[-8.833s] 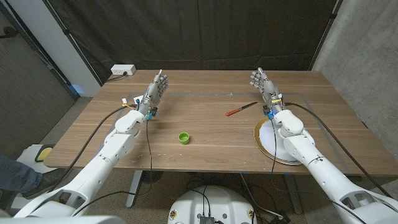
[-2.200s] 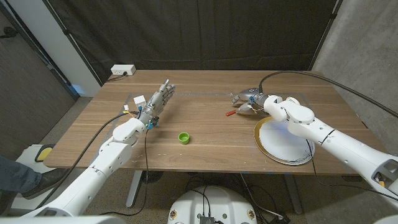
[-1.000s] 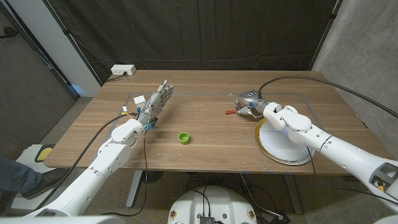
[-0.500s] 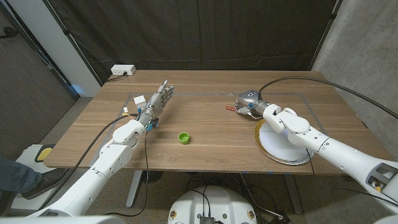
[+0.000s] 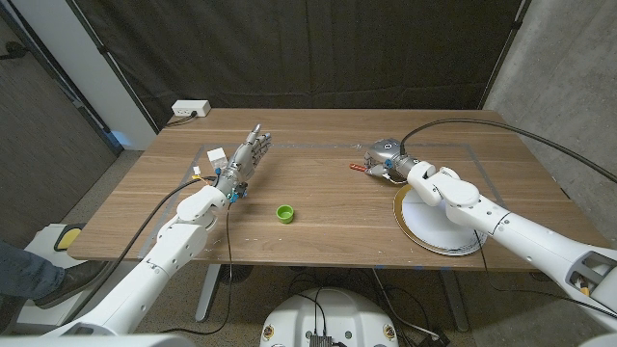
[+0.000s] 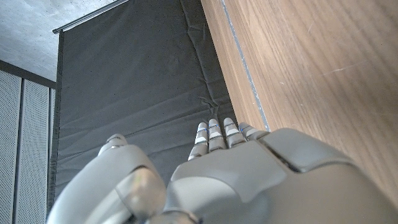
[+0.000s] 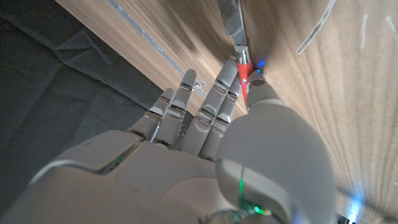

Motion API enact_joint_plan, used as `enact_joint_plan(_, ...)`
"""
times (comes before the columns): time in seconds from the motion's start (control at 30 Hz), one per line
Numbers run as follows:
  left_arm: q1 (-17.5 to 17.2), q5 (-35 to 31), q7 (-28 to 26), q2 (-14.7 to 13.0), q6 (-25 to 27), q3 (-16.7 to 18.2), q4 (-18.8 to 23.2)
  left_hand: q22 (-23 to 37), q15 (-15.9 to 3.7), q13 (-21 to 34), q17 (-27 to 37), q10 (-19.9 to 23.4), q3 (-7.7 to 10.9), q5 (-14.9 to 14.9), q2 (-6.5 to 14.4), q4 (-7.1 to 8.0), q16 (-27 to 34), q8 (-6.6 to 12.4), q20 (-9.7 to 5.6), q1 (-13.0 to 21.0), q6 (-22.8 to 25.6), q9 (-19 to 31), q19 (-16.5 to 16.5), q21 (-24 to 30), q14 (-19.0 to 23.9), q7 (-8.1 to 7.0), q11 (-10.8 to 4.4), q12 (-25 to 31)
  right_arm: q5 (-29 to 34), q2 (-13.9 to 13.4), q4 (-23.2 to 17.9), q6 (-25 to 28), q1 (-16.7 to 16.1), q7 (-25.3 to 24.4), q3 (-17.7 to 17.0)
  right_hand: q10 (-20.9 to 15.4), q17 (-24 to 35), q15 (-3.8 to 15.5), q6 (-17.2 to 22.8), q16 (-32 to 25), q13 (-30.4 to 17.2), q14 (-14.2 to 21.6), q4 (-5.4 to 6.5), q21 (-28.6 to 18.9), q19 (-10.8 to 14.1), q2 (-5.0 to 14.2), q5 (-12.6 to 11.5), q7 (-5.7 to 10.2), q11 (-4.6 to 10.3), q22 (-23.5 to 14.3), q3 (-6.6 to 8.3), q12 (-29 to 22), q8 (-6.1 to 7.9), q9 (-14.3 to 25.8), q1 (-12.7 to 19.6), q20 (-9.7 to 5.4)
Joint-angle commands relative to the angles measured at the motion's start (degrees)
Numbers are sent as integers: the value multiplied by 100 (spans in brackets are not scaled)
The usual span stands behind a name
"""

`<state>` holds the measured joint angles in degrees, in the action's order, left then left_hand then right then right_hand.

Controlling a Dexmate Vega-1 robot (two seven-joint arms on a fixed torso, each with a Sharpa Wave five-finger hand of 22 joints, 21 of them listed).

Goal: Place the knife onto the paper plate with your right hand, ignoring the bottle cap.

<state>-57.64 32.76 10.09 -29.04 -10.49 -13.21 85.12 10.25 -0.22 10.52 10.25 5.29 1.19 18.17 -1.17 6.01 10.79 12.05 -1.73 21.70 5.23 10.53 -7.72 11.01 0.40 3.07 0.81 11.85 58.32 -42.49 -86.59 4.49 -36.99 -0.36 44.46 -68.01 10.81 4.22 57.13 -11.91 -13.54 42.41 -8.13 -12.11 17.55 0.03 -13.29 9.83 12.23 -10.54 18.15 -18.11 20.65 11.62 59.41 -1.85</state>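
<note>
Gripping the knife w/ right hand, red handle in fingers, blade pointing back under the palm.

Black curtain behind wooden table

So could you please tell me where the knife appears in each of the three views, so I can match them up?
Head view: the knife, with its red handle, lies on the table right at the right hand, beyond the paper plate.
Right wrist view: knife just past the fingers, red handle nearest them.
Left wrist view: no knife in the picture.
Shared landmark: the wooden table.
</note>
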Motion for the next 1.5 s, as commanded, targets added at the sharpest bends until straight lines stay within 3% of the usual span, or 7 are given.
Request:
enact_joint_plan(0.03, 8, 7, 14, 17, -24, -10, -8, 28, -6, 34, 14, 18, -36, -27, 26, 15, 0, -26, 18, 25, 6, 31, -51, 16, 10, 2, -30, 0, 66, -8, -167, -116, 99, -80, -35, 37, 4, 778, 254, 33, -52, 46, 43, 12, -17, 239, -15, 278, -1, -31, -30, -60, 364, 616, 178, -26)
enact_joint_plan(0.73, -149, -30, -130, -45, 31, 29, 239, 29, 9, 35, 14, 19, -59, -30, 35, 20, -5, -27, 51, 23, 21, 31, -43, 31, -5, 22, -4, -3, 26, -32, -515, -97, 166, 206, -242, 141, -14, 776, 146, 111, -195, -4, 143, 16, -52, 301, -3, 282, 3, -37, -115, -113, 339, 680, 158, -36)
enact_joint_plan(1.5, -256, -123, -316, -180, 232, 64, 618, 32, 7, 35, 14, 10, -88, -35, 54, 23, -5, -40, 61, 27, 14, 31, -59, 40, -5, 17, -4, -11, -188, -804, -2037, 453, -1039, 175, -1145, 205, -10, 823, 148, 113, -322, -1, 151, 11, -63, 348, -19, 273, -10, -36, -168, -173, 336, 724, 268, -124)
